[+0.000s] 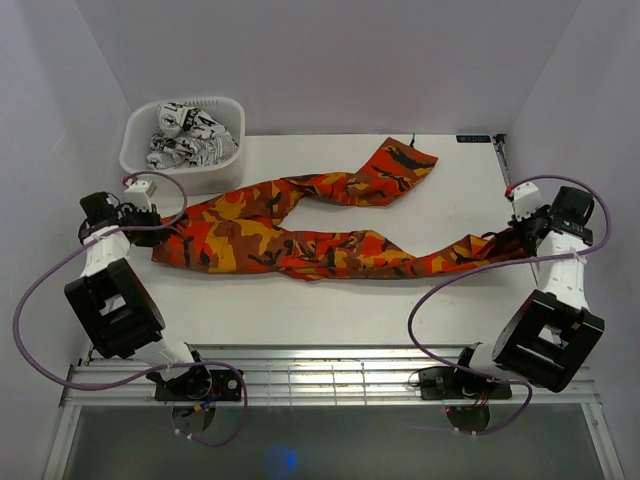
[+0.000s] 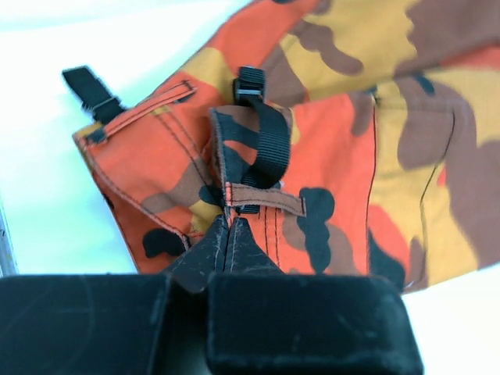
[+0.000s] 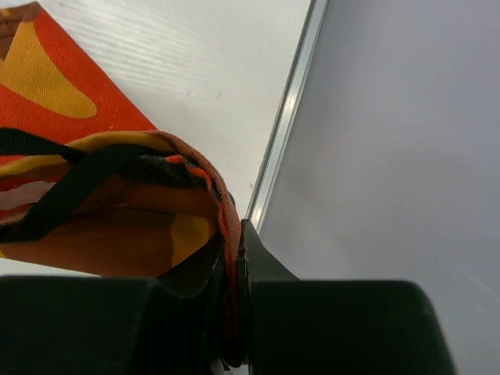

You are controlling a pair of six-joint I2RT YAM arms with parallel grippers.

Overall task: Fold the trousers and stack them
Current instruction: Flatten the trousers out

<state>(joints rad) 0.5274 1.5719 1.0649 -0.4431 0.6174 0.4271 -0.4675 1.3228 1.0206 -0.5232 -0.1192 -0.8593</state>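
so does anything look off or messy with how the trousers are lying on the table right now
The trousers lie unevenly: one leg kinks up toward the far edge, its cuff well apart from the other leg. The left gripper pinches the waistband, the right gripper a leg hem. No damage shows.

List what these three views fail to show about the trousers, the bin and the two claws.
- Trousers: underside hidden in every view; the wrist views cut off most of the cloth.
- Left claw: tips buried in the waistband, top view too small.
- Right claw: cuff hem covers the pads.
- Bin: contents under the patterned cloth hidden.
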